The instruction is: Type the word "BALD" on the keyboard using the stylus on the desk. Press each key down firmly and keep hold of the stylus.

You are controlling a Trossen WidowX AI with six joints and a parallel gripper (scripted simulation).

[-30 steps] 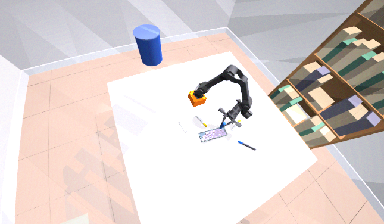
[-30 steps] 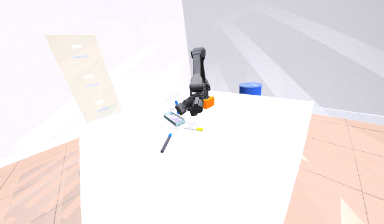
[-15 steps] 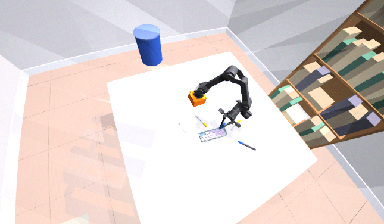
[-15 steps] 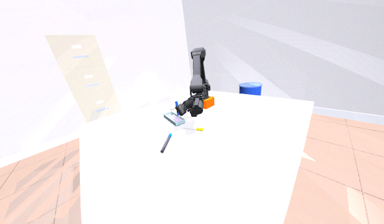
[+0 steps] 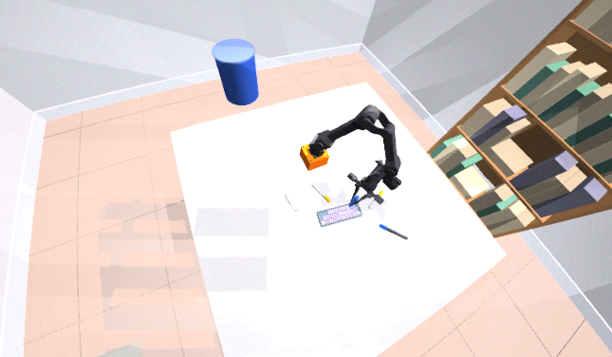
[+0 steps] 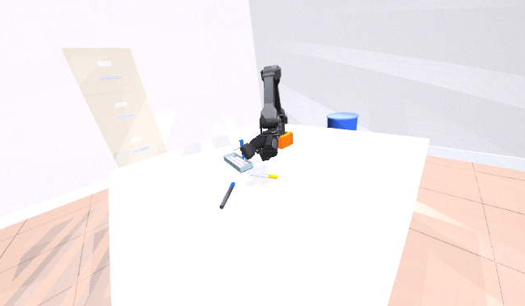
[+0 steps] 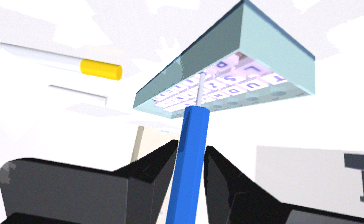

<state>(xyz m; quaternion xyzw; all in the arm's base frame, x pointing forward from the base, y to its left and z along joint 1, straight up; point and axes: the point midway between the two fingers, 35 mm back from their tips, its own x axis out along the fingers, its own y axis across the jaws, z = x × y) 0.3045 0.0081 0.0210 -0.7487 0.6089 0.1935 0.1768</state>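
The end effector point(image 5: 365, 190) point(image 6: 256, 148) point(image 7: 191, 148), narrowly parted, grips the blue stylus point(image 5: 354, 200) point(image 6: 242, 143) point(image 7: 190, 162); keep that pinch firm and press straight down. Its tip overlaps the keyboard point(image 5: 322, 224) point(image 6: 243, 169) point(image 7: 278, 49), though contact is unclear; centre it on one key before pushing.

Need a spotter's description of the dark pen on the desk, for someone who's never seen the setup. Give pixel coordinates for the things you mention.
On the white table point(image 5: 321, 294) point(image 6: 255, 244), find the keyboard point(image 5: 323, 219) point(image 6: 246, 168). Lying near it is a slim dark pen point(image 5: 396, 233) point(image 6: 226, 197), blue at one end. Its neighbours are pale-shafted with yellow ends.
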